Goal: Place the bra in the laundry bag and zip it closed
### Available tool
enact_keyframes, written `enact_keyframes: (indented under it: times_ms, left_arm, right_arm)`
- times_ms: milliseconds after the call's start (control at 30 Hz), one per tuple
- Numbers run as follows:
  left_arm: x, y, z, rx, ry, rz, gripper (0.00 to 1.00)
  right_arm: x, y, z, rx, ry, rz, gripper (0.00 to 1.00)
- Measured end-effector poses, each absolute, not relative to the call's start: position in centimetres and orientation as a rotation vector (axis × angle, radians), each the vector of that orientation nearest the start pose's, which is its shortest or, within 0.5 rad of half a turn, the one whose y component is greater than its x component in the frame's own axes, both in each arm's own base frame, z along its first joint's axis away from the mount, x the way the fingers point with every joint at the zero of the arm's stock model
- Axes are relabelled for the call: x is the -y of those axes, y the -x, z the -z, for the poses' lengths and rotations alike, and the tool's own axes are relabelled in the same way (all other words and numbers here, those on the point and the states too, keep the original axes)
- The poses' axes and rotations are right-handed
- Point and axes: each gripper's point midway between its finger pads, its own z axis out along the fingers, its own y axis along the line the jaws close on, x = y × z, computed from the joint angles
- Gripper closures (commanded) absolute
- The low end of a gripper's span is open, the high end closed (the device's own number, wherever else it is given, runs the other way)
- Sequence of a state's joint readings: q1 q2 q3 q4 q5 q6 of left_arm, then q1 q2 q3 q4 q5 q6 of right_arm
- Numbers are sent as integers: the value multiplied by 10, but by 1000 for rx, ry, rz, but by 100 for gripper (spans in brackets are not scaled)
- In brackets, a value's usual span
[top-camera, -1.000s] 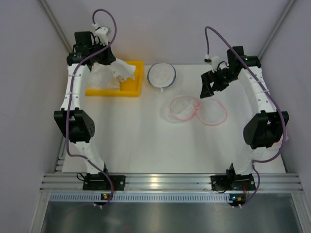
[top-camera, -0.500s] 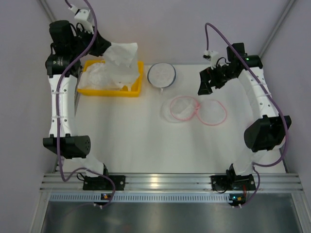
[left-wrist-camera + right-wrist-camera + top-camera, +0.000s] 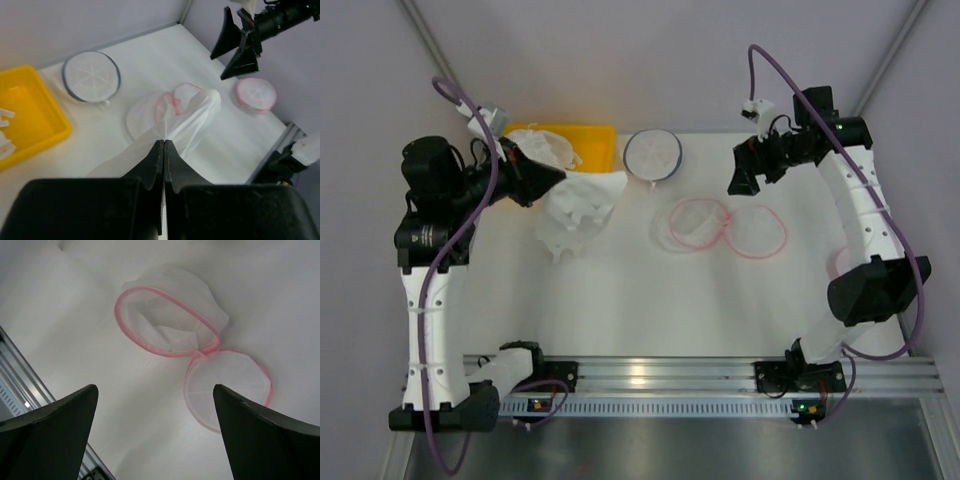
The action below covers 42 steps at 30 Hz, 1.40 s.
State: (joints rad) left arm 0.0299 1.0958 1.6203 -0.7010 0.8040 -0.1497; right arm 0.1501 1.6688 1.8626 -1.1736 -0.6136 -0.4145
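Left of centre, above the table (image 3: 620, 300), the bra (image 3: 578, 210) hung from my left gripper (image 3: 558, 178), whose fingers were clamped on a fold of its fabric. The laundry bag (image 3: 698, 223) lay unzipped to its right, pink rim gaping, lid flopped aside. My right gripper (image 3: 742, 172) hovered at the bag's far right, spread wide, holding nothing. I judged this the carry; next the bra needed lowering into that mouth.

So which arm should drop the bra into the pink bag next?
Probably the left. The left gripper is shut on the bra, which hangs between the yellow tray and the open laundry bag. The right gripper is open and holds nothing.
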Motion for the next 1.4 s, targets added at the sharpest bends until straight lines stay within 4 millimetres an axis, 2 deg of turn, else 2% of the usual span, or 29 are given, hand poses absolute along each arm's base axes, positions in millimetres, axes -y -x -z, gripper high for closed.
enact_keyframes:
  times_ms: [200,300,433,600,700,900,1033,1167,1400]
  left_arm:
    - [147,-226,-382,-1863,-390,1045,100]
    - [162,-209,-370,-1909,-389,1169,100]
    - [176,-198,-378,-1906,-404,1267,100]
    - [203,-182,-384,-1905,-504,1378,100]
    - [213,-186,-392,-1908,-529,1417,100]
    - [243,-199,-422,-1858,-627,1478,100]
    - [265,-194,-437,-1814,-720,1520,100]
    - [285,-186,-441,-1797,-788,1571,100]
    - [312,-170,-436,-1814,-862,1657,100]
  right_arm:
    - [-144,-342,-273,-2235,897,-667,0]
    - [-145,-340,-266,-2250,897,-676,1]
    - [-147,-340,-265,-2255,897,-676,1]
    - [-147,-339,-264,-2258,900,-671,0]
    - [-146,-340,-263,-2261,899,-662,1]
    - [-144,-341,-262,-2269,895,-642,1]
    - [-142,-342,-261,-2275,892,-624,1]
    - [-140,-343,-260,-2280,889,-611,1]
    - [-137,-345,-259,-2291,884,-582,0]
